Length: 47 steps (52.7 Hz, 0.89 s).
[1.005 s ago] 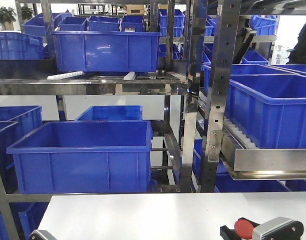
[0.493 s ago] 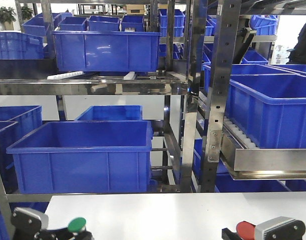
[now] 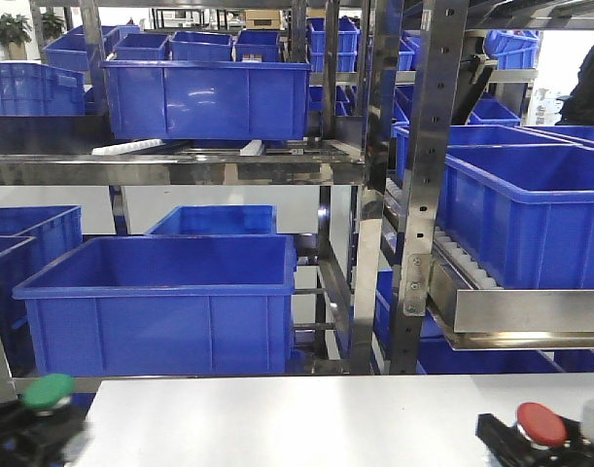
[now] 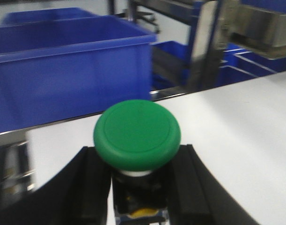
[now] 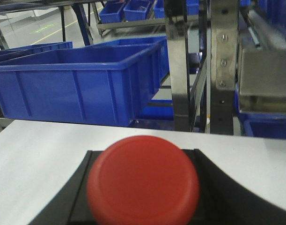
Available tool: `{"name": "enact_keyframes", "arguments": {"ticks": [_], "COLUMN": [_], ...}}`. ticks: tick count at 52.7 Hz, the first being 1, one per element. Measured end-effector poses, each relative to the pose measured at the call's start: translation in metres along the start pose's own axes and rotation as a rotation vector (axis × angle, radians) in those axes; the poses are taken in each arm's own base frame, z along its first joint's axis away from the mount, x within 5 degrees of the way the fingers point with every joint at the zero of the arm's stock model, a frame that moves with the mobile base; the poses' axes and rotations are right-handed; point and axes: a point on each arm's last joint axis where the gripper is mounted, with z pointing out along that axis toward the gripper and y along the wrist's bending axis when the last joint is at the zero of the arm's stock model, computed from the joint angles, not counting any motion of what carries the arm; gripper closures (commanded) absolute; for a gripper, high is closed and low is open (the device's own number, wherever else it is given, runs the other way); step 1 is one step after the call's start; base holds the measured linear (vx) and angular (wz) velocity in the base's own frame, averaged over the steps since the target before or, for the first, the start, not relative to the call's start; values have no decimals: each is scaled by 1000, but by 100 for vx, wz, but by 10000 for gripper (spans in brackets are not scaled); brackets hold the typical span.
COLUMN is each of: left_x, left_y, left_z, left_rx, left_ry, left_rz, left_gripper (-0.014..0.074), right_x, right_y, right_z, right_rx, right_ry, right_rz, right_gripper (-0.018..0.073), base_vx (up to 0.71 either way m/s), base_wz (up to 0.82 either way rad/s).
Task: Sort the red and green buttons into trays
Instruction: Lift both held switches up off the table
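The green button (image 4: 137, 134) sat cap up, pinched between the dark fingers of the left tool (image 4: 139, 174), at the left edge of the white worktop (image 3: 326, 418). The red button (image 5: 143, 178) was clamped the same way in the right tool (image 5: 143, 202), near the worktop's right edge. The two buttons were well apart. Blue crates (image 3: 160, 302) filled the steel racks (image 3: 369, 243) behind.

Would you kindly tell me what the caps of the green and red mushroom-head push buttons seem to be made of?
The green mushroom-head push button has a cap that looks like moulded plastic, satin: uniform colour, soft sheen, faint raised ring. The red mushroom-head push button probably matches, slightly duller.
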Motion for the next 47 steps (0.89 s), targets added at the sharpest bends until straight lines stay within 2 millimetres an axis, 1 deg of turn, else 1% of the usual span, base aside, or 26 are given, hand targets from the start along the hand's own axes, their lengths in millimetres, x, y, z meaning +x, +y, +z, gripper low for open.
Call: {"name": "enact_keyframes", "arguments": {"ticks": [2, 7, 12, 18, 24, 28, 34, 40, 47], "left_x": [-2, -7, -10, -8, -1, 6, 12, 16, 20], "left_y": [3, 10, 9, 3, -4, -10, -15, -18, -18], "left_z": [-9, -34, -56, -71, -79, -83, -89, -97, -103], "left_rx": [-47, -156, -192, -174, -126, -71, -1, 43, 54], "left_ry": [3, -14, -42, -26, 49, 97, 106, 55, 6], "left_rz": [-24, -62, -85, -71, -27, 3, 44, 76, 100], "left_gripper": [596, 596, 596, 596, 596, 596, 596, 596, 596], "right_x": [-7, -15, -23, -31, -38, -41, -44, -42, -36], "right_y": [2, 5, 7, 9, 15, 19, 27, 35, 41], "right_z": [-10, -32, -54, -79, -99, -107, -116, -118, -118], "right_rx": [-1, 22, 58, 84, 68, 46, -15, -90, -151], "right_ry": [-17, -24, -48, -120, -215, -261, -311, -309, -274], "right_rz": [-25, -88, -131, -134, -149, -190, -276, -362, -483], "right_gripper": [569, 569, 569, 569, 569, 569, 569, 569, 569], "base_vx": [0, 0, 0, 0, 0, 0, 0, 0, 0], "base_wz": [0, 0, 0, 0, 0, 0, 0, 0, 0]}}
